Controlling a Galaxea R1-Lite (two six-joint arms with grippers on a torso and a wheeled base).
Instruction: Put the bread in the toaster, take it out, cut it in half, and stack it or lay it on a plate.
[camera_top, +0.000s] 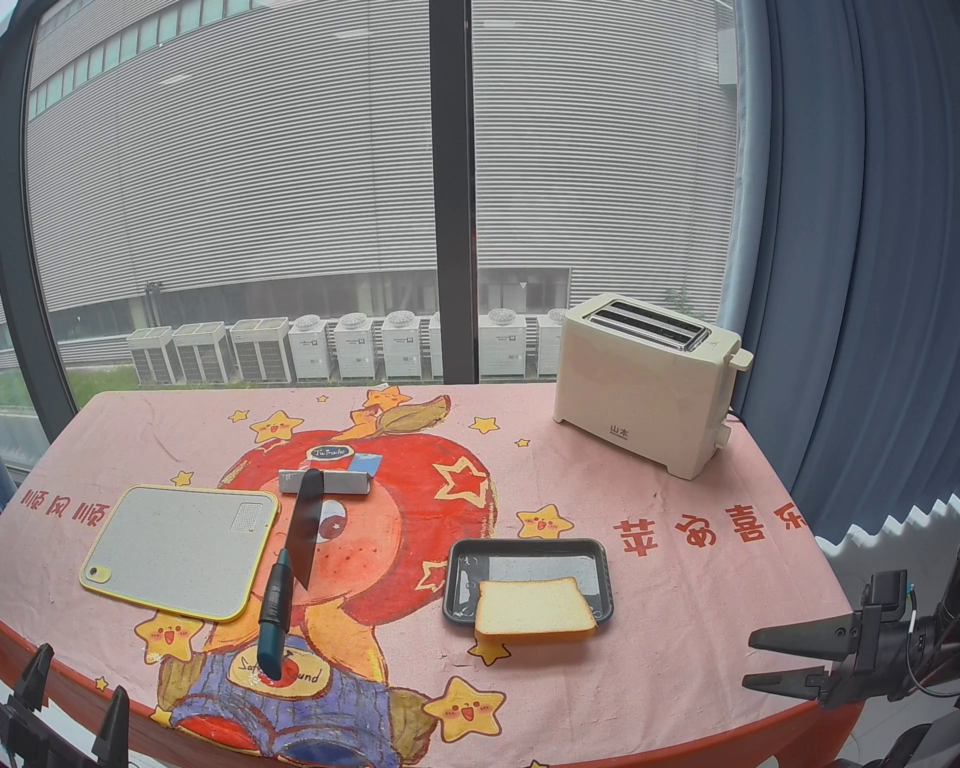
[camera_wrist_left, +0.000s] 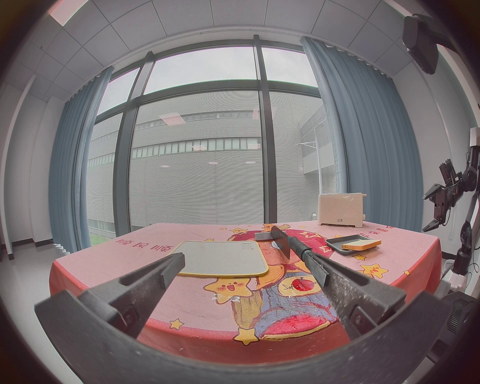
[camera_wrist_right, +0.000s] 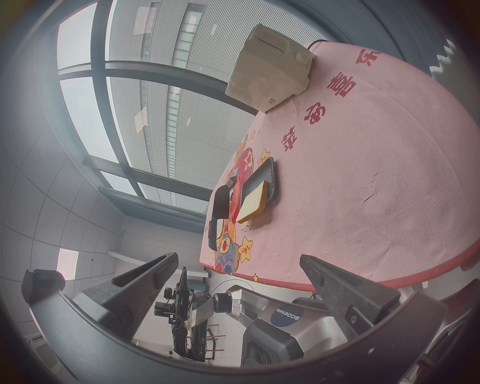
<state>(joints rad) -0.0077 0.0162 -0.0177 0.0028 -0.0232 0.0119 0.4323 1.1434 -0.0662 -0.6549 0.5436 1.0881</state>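
Note:
A slice of bread (camera_top: 533, 608) lies half on the front rim of a black plate (camera_top: 527, 556) near the table's middle. The cream toaster (camera_top: 646, 381) stands at the back right, slots empty. A grey cutting board (camera_top: 182, 547) with a yellow rim lies at the left, and a knife (camera_top: 288, 570) with a teal handle rests beside it. My right gripper (camera_top: 768, 660) hangs open off the table's right front edge. My left gripper (camera_top: 72, 694) sits open below the front left edge, holding nothing. The left wrist view shows the bread (camera_wrist_left: 361, 244), the board (camera_wrist_left: 222, 258) and the toaster (camera_wrist_left: 341, 209); the right wrist view shows the bread (camera_wrist_right: 252, 201).
A small grey block (camera_top: 338, 483) lies behind the knife blade. A window runs along the table's far side, and a blue curtain (camera_top: 860, 260) hangs at the right. The pink cloth (camera_top: 690, 610) is bare between the plate and the right edge.

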